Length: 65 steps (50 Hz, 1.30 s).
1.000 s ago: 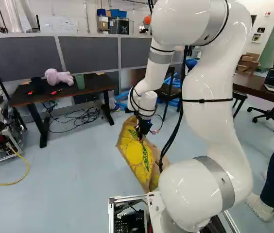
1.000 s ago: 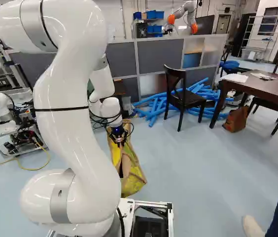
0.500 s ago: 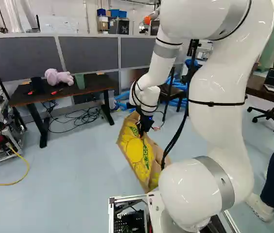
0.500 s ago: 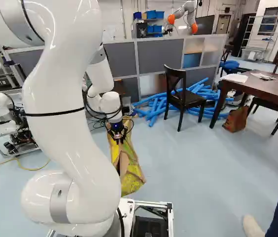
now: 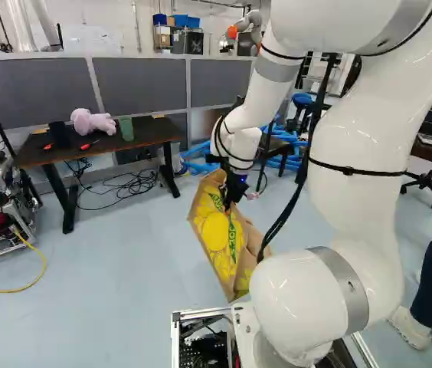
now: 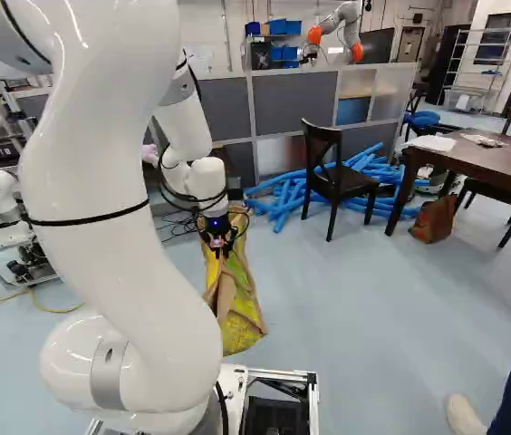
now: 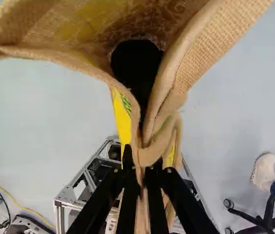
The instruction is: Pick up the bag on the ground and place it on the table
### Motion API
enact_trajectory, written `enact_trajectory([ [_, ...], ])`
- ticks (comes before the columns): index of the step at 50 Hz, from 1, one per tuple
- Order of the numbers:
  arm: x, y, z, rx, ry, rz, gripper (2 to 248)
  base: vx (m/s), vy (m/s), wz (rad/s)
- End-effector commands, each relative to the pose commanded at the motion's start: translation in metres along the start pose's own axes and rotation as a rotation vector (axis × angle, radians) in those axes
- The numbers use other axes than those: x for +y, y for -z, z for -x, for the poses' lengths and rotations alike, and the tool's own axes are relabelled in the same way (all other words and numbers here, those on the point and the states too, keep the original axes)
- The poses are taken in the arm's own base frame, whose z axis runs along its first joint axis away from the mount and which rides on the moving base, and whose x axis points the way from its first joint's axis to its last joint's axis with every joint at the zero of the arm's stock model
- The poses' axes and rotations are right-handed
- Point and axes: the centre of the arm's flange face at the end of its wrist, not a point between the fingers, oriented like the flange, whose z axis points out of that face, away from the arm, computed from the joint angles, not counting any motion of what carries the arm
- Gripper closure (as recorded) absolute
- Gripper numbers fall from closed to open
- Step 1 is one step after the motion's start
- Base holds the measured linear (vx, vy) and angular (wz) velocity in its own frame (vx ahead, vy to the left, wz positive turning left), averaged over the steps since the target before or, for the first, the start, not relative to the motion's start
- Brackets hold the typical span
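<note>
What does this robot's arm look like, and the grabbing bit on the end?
The arm is glossy white with rounded, bulging joints and silver-grey bands. Thin black straps ring it, and black cables run outside it. A small blue light glows near the wrist. The gripper is black, with two slim fingers.

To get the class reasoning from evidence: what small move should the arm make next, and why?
Probably a little lift straight up, keeping the grip. The pincer is shut on the bag's gathered rim, while the body hangs low, well below the table top at the left base view's left. Whether it clears the floor is hard to tell.
</note>
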Motion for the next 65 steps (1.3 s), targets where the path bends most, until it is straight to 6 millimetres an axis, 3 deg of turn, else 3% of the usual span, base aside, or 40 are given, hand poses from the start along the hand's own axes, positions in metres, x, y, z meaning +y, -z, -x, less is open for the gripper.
enact_trajectory([
  [65,0.021,0.096,0.0,0.082,-0.042,-0.008,226,0.0,0.0,0.0],
])
